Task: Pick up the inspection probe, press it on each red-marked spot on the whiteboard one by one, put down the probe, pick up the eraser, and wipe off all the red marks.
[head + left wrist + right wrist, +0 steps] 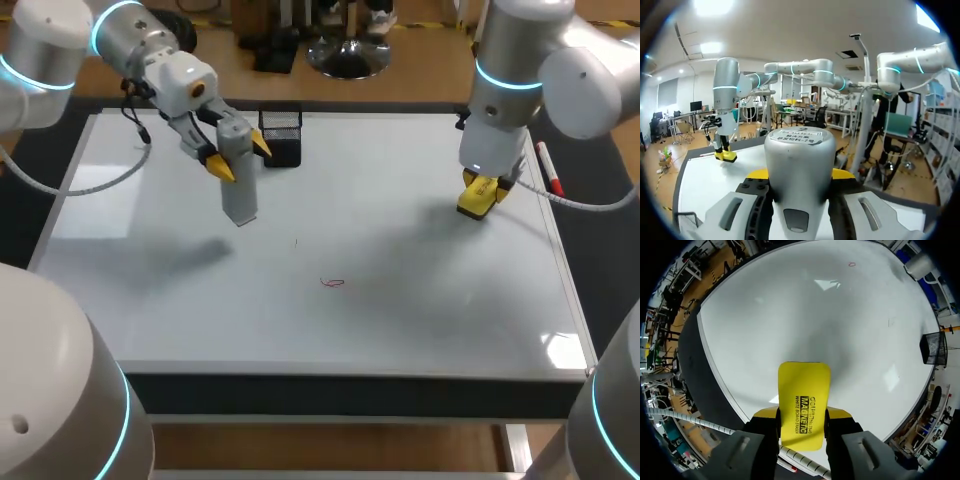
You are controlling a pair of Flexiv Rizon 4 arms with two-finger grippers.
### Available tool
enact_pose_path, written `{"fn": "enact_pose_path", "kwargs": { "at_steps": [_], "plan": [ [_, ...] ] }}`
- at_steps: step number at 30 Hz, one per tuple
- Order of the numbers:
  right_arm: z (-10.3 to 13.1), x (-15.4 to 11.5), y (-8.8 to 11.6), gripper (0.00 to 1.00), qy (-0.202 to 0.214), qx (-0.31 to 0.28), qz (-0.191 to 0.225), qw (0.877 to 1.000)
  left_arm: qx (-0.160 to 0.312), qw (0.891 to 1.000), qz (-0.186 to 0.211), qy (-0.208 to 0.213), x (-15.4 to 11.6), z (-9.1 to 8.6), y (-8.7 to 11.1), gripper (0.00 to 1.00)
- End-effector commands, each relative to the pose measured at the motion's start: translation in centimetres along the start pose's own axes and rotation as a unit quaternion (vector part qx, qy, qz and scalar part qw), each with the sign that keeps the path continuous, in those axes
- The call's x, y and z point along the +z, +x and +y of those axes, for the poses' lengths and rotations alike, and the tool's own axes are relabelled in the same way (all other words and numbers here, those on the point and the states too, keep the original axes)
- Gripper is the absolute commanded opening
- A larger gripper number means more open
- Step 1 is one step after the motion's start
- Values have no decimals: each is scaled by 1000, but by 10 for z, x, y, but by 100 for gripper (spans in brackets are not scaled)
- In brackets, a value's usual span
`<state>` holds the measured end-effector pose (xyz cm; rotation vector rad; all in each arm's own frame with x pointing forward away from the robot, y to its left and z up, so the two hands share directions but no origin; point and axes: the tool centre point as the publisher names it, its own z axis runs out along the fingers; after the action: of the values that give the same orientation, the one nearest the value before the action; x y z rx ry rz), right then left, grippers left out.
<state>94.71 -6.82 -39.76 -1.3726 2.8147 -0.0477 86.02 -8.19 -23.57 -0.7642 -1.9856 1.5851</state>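
The grey inspection probe (239, 190) hangs upright above the whiteboard's (420, 320) back left, with my left gripper (240, 156) shut on its upper part. In the left wrist view the probe (799, 165) fills the space between the fingers of that gripper (800, 175). My right gripper (482, 192) is low over the board's back right, shut on the yellow eraser (476, 200). The eraser (803, 402) is clamped between its fingers (802, 414). One small red mark (332, 283) lies near the board's middle and also appears in the right wrist view as a red mark (851, 264) far ahead.
A black mesh basket (281, 135) stands at the board's back edge just behind the probe. A red marker (548, 168) lies along the right edge beside my right arm. A tiny dark speck (296, 242) sits on the board above the red mark.
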Motion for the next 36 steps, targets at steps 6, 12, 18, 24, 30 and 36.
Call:
{"fn": "enact_pose_path", "kwargs": {
  "at_steps": [6,12,18,24,30,36],
  "plan": [
    [-1,-1,0,0,1,-1,1,1000,-4,1000,-22,11,-30,15,16,0],
    [-1,-1,0,0,1,-1,1,1000,-8,999,-35,18,-46,23,22,0],
    [-1,-1,0,0,1,-1,1,1000,-10,999,-37,20,-51,25,22,0],
    [-1,-1,0,0,1,-1,1,1000,-13,999,-40,19,-59,29,25,0],
    [-1,-1,0,0,1,-1,1,1000,-11,999,-43,19,-61,28,27,0],
    [-1,-1,0,0,1,-1,1,1000,-11,999,-43,19,-61,28,27,0]
  ]
}}
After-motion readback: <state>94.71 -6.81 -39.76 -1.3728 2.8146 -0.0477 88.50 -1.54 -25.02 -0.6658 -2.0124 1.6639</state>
